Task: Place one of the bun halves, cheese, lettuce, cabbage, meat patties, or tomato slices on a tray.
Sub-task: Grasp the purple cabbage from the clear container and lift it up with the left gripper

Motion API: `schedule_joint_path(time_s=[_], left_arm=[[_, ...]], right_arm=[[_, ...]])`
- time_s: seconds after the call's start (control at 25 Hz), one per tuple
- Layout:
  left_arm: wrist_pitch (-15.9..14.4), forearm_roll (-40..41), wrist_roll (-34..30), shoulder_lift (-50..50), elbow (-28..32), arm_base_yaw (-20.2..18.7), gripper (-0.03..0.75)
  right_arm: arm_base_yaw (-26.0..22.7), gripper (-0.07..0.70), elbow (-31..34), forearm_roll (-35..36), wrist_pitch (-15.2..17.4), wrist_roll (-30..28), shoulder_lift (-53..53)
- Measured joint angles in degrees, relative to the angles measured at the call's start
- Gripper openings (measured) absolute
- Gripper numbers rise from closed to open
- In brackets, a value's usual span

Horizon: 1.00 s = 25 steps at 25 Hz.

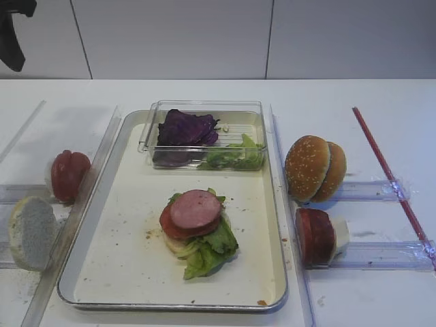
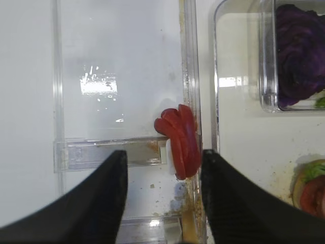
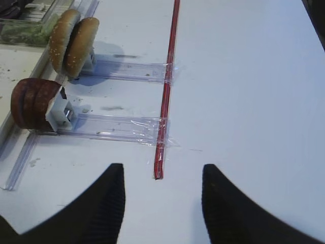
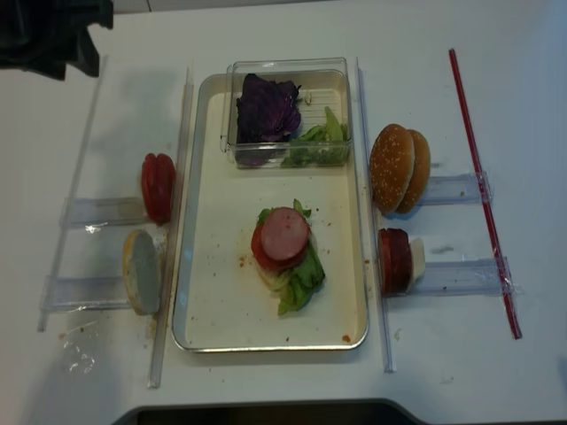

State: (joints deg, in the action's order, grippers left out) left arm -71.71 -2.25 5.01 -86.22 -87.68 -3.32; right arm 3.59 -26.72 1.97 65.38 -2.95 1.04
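Note:
The silver tray (image 1: 122, 252) holds a stack of lettuce (image 1: 212, 248), a tomato slice and a pink meat slice (image 1: 195, 208). At its far end a clear box holds purple cabbage (image 1: 185, 127) and more lettuce (image 1: 235, 158). Tomato slices (image 1: 69, 175) stand on edge left of the tray, with a pale bun half (image 1: 30, 231) nearer. Sesame bun halves (image 1: 313, 168) and dark patties (image 1: 315, 235) stand on the right. My left gripper (image 2: 163, 157) hangs open high above the tomato slices (image 2: 182, 140), holding nothing. My right gripper (image 3: 162, 170) is open over bare table. Cheese is not in view.
Clear plastic rails and holders (image 1: 371, 255) flank the tray on both sides. A red strip (image 1: 388, 177) is taped to the table at the right; its near end (image 3: 159, 173) lies just ahead of the right fingers. The left arm (image 1: 13, 34) shows dark at the top left.

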Motion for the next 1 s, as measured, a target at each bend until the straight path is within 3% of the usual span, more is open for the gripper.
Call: schedule_joint_path(time_s=[0.64,0.84,1.0], left_arm=[[0.0,-2.1,0.0,-5.0,-0.9,0.0,0.356],[0.0,-2.6,0.0,-8.0,-2.7,-2.9,0.389],[0.1,-2.8,1.2,-11.3,-6.2,-7.5,0.398]], right_arm=[[0.0,0.382,0.0,0.0,0.0,0.0,0.0],[0.0,0.382,0.0,0.0,0.0,0.0,0.0],[0.0,0.382,0.0,0.0,0.0,0.0,0.0]])
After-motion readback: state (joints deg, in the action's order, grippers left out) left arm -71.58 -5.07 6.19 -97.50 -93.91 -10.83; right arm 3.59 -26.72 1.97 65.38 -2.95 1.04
